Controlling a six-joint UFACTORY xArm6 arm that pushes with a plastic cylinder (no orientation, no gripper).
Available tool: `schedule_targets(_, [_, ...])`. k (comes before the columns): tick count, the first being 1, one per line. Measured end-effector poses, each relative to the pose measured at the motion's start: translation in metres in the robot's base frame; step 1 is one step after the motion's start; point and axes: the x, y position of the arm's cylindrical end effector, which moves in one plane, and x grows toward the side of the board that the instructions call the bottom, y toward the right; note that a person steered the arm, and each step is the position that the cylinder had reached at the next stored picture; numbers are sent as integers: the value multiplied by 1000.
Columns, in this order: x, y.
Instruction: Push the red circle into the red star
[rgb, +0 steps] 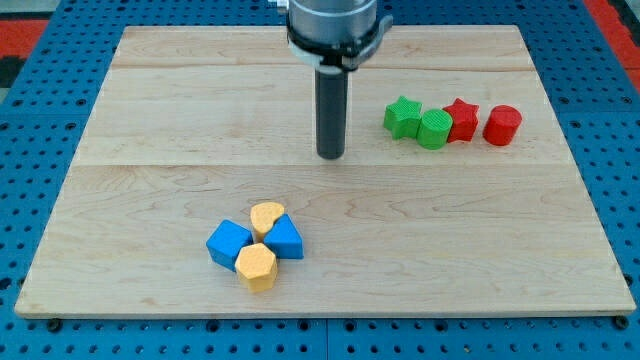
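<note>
The red circle (502, 125) sits on the wooden board at the view's right, just right of the red star (461, 119), with a thin gap between them. The red star touches a green circle (434, 130) on its left, and a green star (403, 117) sits left of that. My tip (330, 155) rests on the board near the middle, well to the left of this row, about 70 px left of the green star.
A cluster lies at the view's lower left: a blue cube (229, 243), a yellow heart (266, 217), a blue triangle (286, 239) and a yellow hexagon (256, 266). The wooden board (150, 120) lies on a blue pegboard.
</note>
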Motion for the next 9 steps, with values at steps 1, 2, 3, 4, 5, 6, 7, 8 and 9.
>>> schedule_targets(1, [24,96])
schedule_targets(2, [24,167])
schedule_targets(3, [22,237])
schedule_targets(4, [9,271])
schedule_targets(5, [9,276])
schedule_targets(6, [9,276])
schedule_targets(7, [0,285])
schedule_targets(8, [-14,287])
schedule_targets(9, [-34,258])
